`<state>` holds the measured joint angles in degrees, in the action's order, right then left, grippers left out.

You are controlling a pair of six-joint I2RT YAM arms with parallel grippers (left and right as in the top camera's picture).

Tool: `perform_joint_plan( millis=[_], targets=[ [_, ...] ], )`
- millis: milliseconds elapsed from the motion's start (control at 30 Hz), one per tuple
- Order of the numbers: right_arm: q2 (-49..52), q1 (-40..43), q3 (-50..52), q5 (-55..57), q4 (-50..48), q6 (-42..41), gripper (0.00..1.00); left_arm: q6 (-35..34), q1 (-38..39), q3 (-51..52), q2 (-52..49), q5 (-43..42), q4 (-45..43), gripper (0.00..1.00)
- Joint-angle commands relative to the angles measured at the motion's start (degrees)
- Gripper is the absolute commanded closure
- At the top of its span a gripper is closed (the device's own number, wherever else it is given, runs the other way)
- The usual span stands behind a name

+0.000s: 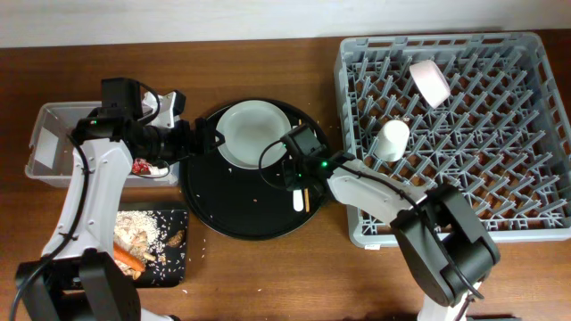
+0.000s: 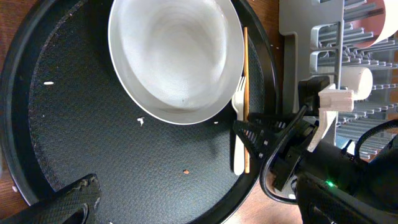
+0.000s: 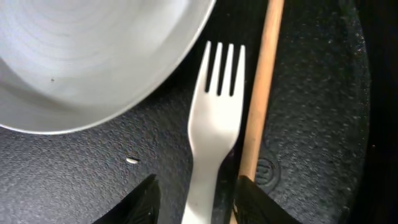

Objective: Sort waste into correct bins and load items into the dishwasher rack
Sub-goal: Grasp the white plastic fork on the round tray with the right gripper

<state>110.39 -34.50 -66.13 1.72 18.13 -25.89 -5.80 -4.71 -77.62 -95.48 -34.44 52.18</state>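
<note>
The pale round plate (image 1: 254, 134) lies on the big round black tray (image 1: 223, 205). The white plastic fork (image 1: 297, 198) and a wooden chopstick (image 1: 306, 198) lie side by side at the tray's right, beside the plate. My right gripper (image 1: 300, 169) is open and low over them. In the right wrist view its fingers (image 3: 199, 193) straddle the fork (image 3: 214, 112) handle, and the right finger overlaps the chopstick (image 3: 261, 81). My left gripper (image 1: 207, 138) is open and empty at the plate's left edge; both fingers show in its wrist view.
The grey dishwasher rack (image 1: 500, 223) at right holds a cream cup (image 1: 391, 140) and a white-pinkish bowl (image 1: 430, 80). The clear tub (image 1: 49, 143) stands at left, with a red wrapper (image 1: 143, 167) inside it. The shallow black tray (image 1: 174, 267) holds grainy scraps and a carrot (image 1: 129, 259).
</note>
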Motion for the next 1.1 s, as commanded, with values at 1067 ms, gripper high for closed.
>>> perform_joint_plan(
  millis=[1067],
  targets=[
    [7.04, -0.48, -5.33, 0.50, 8.72, 0.09, 0.87, 0.33, 0.22, -0.20, -0.20, -0.22, -0.02, 0.01]
  ],
)
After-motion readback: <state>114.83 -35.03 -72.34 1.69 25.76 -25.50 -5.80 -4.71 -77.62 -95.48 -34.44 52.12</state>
